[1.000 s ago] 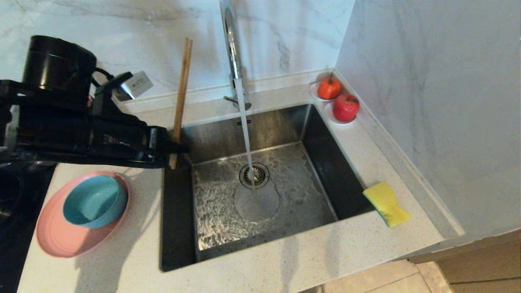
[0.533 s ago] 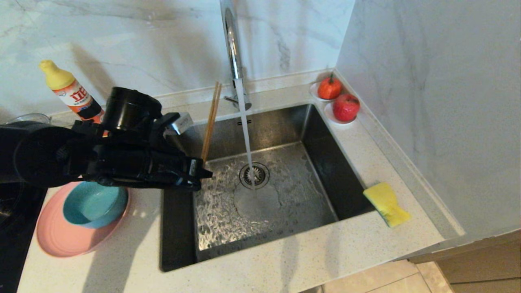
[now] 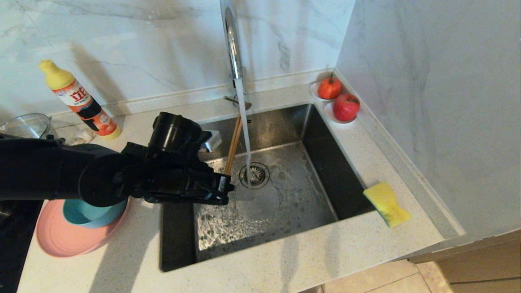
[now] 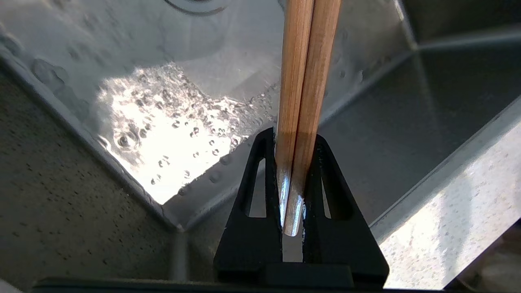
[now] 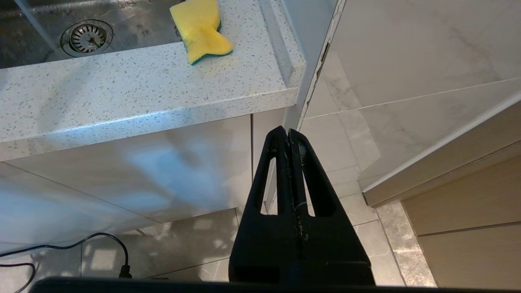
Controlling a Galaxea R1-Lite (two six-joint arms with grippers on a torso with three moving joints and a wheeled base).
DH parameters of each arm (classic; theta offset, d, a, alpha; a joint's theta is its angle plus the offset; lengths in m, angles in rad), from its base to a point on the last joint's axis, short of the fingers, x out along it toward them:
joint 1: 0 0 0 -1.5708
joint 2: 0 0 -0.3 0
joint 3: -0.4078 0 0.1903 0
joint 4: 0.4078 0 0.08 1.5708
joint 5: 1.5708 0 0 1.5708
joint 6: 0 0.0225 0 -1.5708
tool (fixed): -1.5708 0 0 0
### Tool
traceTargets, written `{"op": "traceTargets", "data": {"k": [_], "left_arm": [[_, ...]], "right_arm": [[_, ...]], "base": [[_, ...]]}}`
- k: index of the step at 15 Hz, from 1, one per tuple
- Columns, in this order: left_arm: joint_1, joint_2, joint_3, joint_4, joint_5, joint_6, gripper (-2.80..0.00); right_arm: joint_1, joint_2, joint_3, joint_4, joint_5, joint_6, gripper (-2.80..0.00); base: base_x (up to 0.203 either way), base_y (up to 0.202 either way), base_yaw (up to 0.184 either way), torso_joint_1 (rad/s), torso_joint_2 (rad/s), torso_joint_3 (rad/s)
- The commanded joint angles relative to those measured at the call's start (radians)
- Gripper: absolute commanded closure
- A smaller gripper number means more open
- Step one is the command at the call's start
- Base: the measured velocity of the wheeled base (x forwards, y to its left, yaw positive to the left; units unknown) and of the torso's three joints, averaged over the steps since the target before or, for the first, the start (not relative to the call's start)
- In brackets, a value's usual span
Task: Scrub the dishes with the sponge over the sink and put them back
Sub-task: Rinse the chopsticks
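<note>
Left gripper clamps chopsticks over the sink, beside the faucet's stream.

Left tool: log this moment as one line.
left tool: shut on chopsticks | place: over sink, beside water stream | sponge: on counter | right tool: shut, parked

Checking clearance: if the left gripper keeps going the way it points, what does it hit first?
Probably the sink's bottom or wall: the left gripper, shut on the chopsticks, points mostly down into the sink. Depth is unclear.
</note>
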Motion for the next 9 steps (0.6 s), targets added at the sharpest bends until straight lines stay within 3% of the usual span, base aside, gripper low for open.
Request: {"op": "traceTargets", "data": {"k": [1,9], "left_arm": [[-0.003,0.001,0.002,-0.001,-0.003,-0.002,0.00],[-0.009,-0.024,0.075,-0.049,-0.005,-0.009,0.00]], "right_arm": [[0.000,0.001,0.000,-0.001,0.000,0.000,0.00],[0.000,0.001,0.000,-0.001,0.000,0.000,0.00]], "base": [[0.000,0.000,0.000,0.000,0.00,0.000],[0.000,0.000,0.000,0.000,0.00,0.000]]}}
